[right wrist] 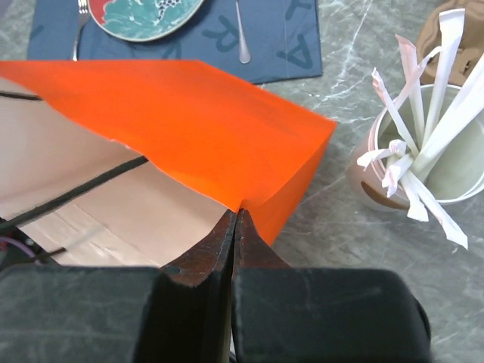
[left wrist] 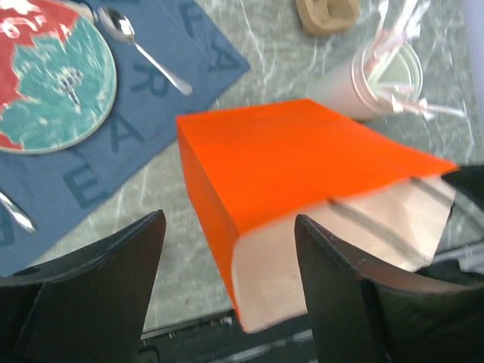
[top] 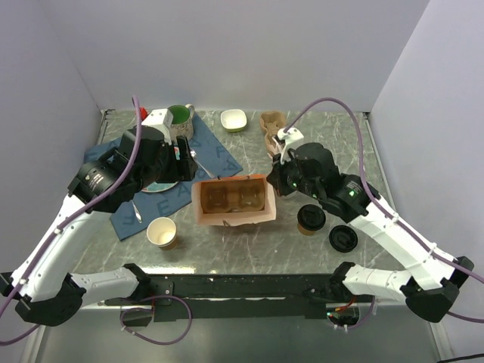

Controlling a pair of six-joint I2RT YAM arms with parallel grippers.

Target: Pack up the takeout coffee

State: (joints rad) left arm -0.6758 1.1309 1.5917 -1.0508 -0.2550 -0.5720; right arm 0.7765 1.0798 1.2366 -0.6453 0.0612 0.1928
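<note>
The takeout coffee (top: 311, 219), a brown paper cup with a black lid, stands on the table right of the orange paper bag (top: 233, 201). The bag stands open at the centre, tan inside. My right gripper (top: 277, 180) is shut on the bag's right rim; the wrist view shows the fingers (right wrist: 237, 219) pinching the orange edge (right wrist: 197, 121). My left gripper (top: 187, 157) is open at the bag's left end. In its wrist view the bag's corner (left wrist: 302, 159) lies between the spread fingers (left wrist: 227, 265), with the right finger over the bag's mouth.
A loose black lid (top: 342, 238) lies right of the coffee. A lidless tan cup (top: 162, 233) stands front left. A blue mat (top: 219, 159) holds a plate (left wrist: 53, 83) and spoon (left wrist: 144, 49). A cup of wrapped straws (right wrist: 431, 151), a white bowl (top: 234, 119) and a green mug (top: 180, 117) stand behind.
</note>
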